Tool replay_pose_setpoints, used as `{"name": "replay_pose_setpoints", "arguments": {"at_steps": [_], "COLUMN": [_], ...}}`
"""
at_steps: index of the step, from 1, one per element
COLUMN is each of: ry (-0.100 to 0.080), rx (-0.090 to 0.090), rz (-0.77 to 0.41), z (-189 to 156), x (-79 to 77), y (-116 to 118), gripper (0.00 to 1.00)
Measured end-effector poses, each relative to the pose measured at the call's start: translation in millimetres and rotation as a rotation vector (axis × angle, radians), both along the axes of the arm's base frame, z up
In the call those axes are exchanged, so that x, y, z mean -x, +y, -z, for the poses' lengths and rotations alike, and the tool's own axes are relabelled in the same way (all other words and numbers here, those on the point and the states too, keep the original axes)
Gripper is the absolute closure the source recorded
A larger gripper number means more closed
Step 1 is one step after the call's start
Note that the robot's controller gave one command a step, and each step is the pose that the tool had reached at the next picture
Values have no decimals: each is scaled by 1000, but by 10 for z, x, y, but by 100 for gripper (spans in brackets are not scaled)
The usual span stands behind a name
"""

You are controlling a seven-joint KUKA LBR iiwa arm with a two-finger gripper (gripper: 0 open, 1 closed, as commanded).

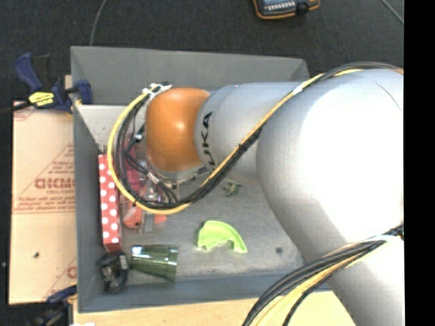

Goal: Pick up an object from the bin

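orange-red piece [134, 216]: left part of bin [204, 70], just beside red white-dotted box [109, 202] | gripper [151, 190]: above the piece, apart or together not determinable | nearby: lime-green scrap [219, 237], dark green cup [155, 261] on its side

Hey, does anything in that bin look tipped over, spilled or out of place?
The dark green translucent plastic cup lies on its side by the near wall of the grey metal bin. The long red box with white dots lies along the view's left wall. Nothing looks spilled or broken.
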State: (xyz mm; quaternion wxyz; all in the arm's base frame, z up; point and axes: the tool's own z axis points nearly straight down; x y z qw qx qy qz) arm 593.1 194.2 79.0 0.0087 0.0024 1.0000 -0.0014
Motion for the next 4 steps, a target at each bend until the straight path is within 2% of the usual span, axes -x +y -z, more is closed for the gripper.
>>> {"name": "replay_pose_setpoints", "arguments": {"at_steps": [1, 2, 3, 4], "ry": [3, 4, 4, 9], "rx": [-15, 1, 1, 2], "rz": [508, 20, 21, 23], "z": [76, 2, 2, -279], "x": [568, 18, 18, 35], "y": [49, -16, -16, -24], "gripper": [0, 100, 100, 100]}}
